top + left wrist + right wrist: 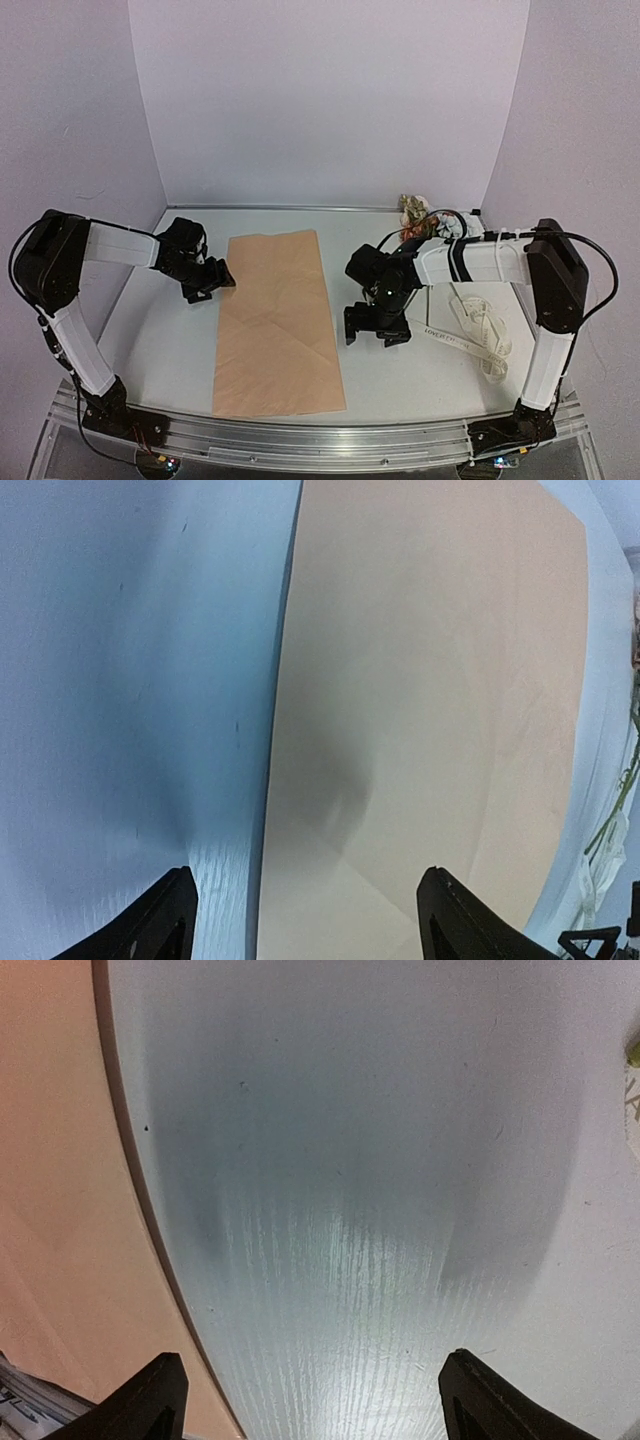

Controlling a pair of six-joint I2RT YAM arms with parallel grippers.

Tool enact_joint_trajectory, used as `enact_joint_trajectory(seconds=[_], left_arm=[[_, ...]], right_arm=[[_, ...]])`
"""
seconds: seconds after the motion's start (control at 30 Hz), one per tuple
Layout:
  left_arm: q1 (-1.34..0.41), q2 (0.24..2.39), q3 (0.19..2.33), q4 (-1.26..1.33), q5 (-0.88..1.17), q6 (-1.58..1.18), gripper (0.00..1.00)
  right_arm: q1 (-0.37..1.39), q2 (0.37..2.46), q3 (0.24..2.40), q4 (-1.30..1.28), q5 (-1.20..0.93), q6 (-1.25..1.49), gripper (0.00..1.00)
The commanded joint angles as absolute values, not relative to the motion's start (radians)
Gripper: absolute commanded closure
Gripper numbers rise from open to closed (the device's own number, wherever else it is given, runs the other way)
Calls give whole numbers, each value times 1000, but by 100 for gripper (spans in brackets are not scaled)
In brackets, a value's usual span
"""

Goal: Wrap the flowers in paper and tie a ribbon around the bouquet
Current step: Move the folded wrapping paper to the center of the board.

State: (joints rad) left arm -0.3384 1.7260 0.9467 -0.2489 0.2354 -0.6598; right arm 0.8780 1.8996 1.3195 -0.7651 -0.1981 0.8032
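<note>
A: Jaws first?
B: Both spread wide, nothing between them. The left gripper (210,281) straddles the left edge of the paper (276,325). The right gripper (375,331) points down at bare table (160,335) just right of the paper.
A: Counts?
B: One paper, lying flat. One ribbon (481,336), loosely heaped well to the paper's right. One bunch of flowers (414,211) beyond its far right corner, partly behind the right arm (470,258). The ribbon's lettering is unreadable.
A: Arms?
B: Both forearms reach inward toward the paper, elbows outward
</note>
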Motion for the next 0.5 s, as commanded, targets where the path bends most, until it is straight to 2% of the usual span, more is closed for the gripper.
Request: enact_joint_trajectory(seconds=[0.0, 0.47], left_arm=[[-333, 1617, 857, -233, 364, -666, 21], [-335, 1649, 781, -158, 473, -666, 34]], right_arm=[[885, 1915, 1314, -728, -227, 856, 11], [883, 2014, 1361, -636, -318, 917, 27]])
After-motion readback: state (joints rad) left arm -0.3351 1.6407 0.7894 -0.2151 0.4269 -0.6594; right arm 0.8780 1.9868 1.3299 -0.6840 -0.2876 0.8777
